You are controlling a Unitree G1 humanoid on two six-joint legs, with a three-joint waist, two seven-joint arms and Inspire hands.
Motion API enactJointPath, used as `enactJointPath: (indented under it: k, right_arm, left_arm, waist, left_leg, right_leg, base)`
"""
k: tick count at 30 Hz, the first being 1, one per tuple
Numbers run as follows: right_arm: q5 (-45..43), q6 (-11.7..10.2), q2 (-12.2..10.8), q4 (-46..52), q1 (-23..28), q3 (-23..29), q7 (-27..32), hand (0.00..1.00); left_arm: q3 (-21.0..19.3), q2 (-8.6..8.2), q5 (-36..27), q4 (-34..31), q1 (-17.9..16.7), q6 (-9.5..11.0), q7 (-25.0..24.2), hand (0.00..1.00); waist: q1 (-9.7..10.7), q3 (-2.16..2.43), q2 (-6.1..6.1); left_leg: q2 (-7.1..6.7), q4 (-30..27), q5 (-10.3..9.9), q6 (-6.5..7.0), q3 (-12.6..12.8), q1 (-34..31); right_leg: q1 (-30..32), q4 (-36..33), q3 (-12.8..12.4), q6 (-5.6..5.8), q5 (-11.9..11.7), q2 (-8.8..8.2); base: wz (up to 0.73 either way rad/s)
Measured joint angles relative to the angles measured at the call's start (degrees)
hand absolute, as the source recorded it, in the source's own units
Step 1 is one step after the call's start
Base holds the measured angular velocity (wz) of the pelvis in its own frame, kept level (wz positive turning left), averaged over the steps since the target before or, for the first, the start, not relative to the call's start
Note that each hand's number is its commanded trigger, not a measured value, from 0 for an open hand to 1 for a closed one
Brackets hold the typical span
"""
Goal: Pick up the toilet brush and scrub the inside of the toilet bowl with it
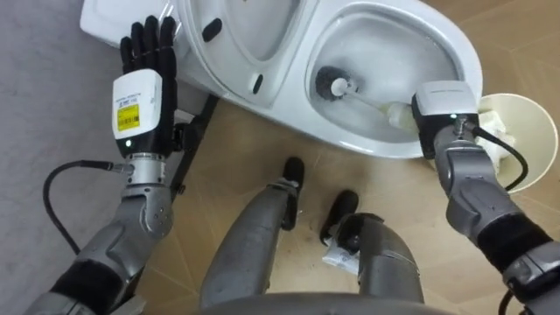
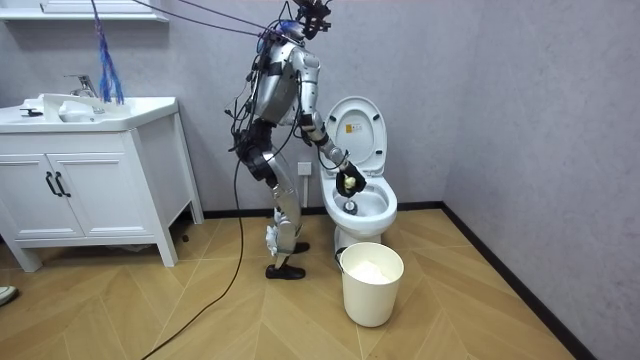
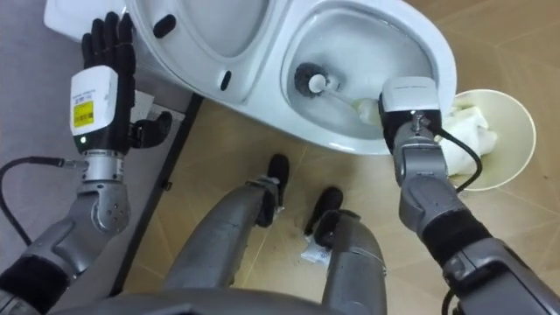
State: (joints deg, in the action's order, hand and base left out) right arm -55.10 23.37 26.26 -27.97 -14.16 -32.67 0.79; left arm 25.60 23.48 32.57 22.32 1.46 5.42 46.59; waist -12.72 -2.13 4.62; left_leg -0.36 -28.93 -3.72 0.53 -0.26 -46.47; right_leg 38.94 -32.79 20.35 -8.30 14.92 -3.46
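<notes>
One firm grip suffices: with our right hand curled round the white-handled, dark-headed toilet brush, we sweep ahead around the white ceramic bowl, left hand open.

white bin on wood floor | white vanity against grey wall

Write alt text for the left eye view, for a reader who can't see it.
Seen from above, the right robot hand holds a brush with its head down in the white toilet bowl. The left robot hand is raised with fingers straight beside the open lid; a pale bin stands by the bowl.
</notes>
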Motion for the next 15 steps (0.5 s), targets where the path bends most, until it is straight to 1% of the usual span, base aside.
enactJointPath:
  k: [2,3,4,5,6,7,8,9,10,11,12,13,15]
  right_arm:
    - [4.24,-1.68,0.93,-4.07,-1.93,0.0,1.74,1.0]
    - [8.93,-3.76,1.38,-7.85,-3.64,0.03,3.22,1.0]
    - [14.29,-5.93,2.06,-12.02,-5.3,0.2,5.1,1.0]
    - [17.15,-7.13,2.17,-13.96,-5.87,0.2,5.96,1.0]
    - [24.69,-9.51,2.37,-17.52,-6.9,0.22,7.57,1.0]
    - [31.72,-11.46,2.3,-20.03,-7.64,1.45,8.79,1.0]
    - [35.1,-12.47,2.3,-21.07,-8.08,2.48,9.21,1.0]
    - [40.43,-14.14,2.29,-22.97,-9.14,5.1,10.55,1.0]
    - [43.66,-14.87,2.29,-25.0,-10.65,7.44,12.01,1.0]
    - [44.03,-15.09,2.33,-26.1,-11.51,8.05,12.18,1.0]
    - [43.94,-15.27,2.36,-27.17,-12.27,9.08,12.19,1.0]
    - [43.64,-15.48,2.34,-27.18,-12.35,9.37,12.2,1.0]
    - [41.74,-15.97,2.05,-26.91,-12.37,9.49,12.24,1.0]
  left_arm:
    - [0.43,0.05,-0.79,0.09,0.17,0.03,0.07,0.0]
    - [0.52,0.08,-1.81,0.13,0.45,0.29,0.13,0.0]
    - [0.55,0.2,-2.55,0.11,0.65,0.57,0.25,0.0]
    - [0.6,0.37,-2.74,0.12,0.87,0.77,0.38,0.0]
    - [1.08,1.18,-3.08,0.12,1.32,0.93,0.75,0.0]
    - [1.22,1.96,-2.82,-0.29,1.88,0.92,1.2,0.0]
    - [1.18,2.25,-2.65,-0.66,1.67,0.91,1.48,0.0]
    - [0.75,2.34,-1.53,-0.9,1.46,0.83,1.75,0.0]
    - [0.09,2.33,-0.17,-0.92,1.47,0.72,1.78,0.0]
    - [-0.21,2.31,0.48,-0.91,1.39,0.62,1.83,0.0]
    - [-0.39,2.29,1.02,-0.95,1.55,0.23,2.03,0.0]
    - [-0.76,2.13,1.55,-1.38,1.54,-0.08,2.29,0.0]
    - [-1.39,1.35,2.68,-1.41,1.69,-0.22,2.44,0.0]
  waist:
    - [-0.15,-0.01,-0.02]
    - [-0.14,-0.1,-0.22]
    - [0.04,-0.3,-0.74]
    - [0.11,-0.33,-1.06]
    - [0.12,-0.53,-2.01]
    - [0.81,-0.79,-2.86]
    - [0.99,-0.85,-3.12]
    - [1.77,-0.92,-3.33]
    - [2.76,-1.18,-3.83]
    - [3.27,-1.36,-4.13]
    - [3.82,-1.65,-4.69]
    - [4.21,-1.6,-5.36]
    - [4.34,-1.65,-5.96]
  left_leg:
    - [0.0,-0.18,0.01,0.01,0.1,-0.01]
    - [-0.05,-0.18,0.07,0.08,0.3,0.01]
    - [-0.14,0.08,0.32,0.35,0.89,0.03]
    - [-0.3,0.19,0.33,0.37,1.02,-0.02]
    - [-0.38,0.17,0.44,0.53,1.47,-0.39]
    - [-0.54,0.17,0.68,0.79,1.79,-0.9]
    - [-0.75,0.18,0.79,0.86,1.84,-1.21]
    - [-1.46,0.2,1.19,1.02,1.66,-1.94]
    - [-1.96,0.53,1.68,1.24,1.71,-2.22]
    - [-2.34,0.63,1.89,1.34,1.55,-2.26]
    - [-2.55,0.4,2.01,1.39,1.46,-2.47]
    - [-2.53,0.04,2.02,1.42,1.41,-2.89]
    - [-2.55,-0.17,2.13,1.59,1.43,-3.0]
  right_leg:
    - [0.01,-0.07,-0.12,0.04,0.03,-0.03]
    - [0.12,-0.22,-0.17,0.07,0.19,-0.22]
    - [0.46,-0.69,-0.24,0.16,0.38,-0.64]
    - [0.8,-1.15,-0.42,0.21,0.6,-0.84]
    - [1.75,-2.37,-0.71,0.24,1.03,-1.4]
    - [2.75,-3.54,-0.97,0.32,1.41,-1.99]
    - [3.3,-4.15,-0.96,0.3,1.54,-2.37]
    - [4.24,-4.99,-0.83,0.41,1.74,-2.97]
    - [5.1,-6.08,-0.89,0.57,2.06,-3.88]
    - [5.33,-6.53,-0.84,0.64,2.22,-4.25]
    - [5.55,-7.15,-0.71,0.77,2.48,-4.64]
    - [5.79,-7.21,-0.51,0.77,2.49,-4.66]
    - [5.83,-7.33,-0.4,0.86,2.42,-4.75]
  base:
    - [0.0]
    - [0.0]
    - [0.0]
    - [0.0]
    - [0.07]
    - [0.09]
    - [0.15]
    - [0.19]
    - [0.19]
    - [0.19]
    - [0.12]
    - [0.08]
    - [0.0]
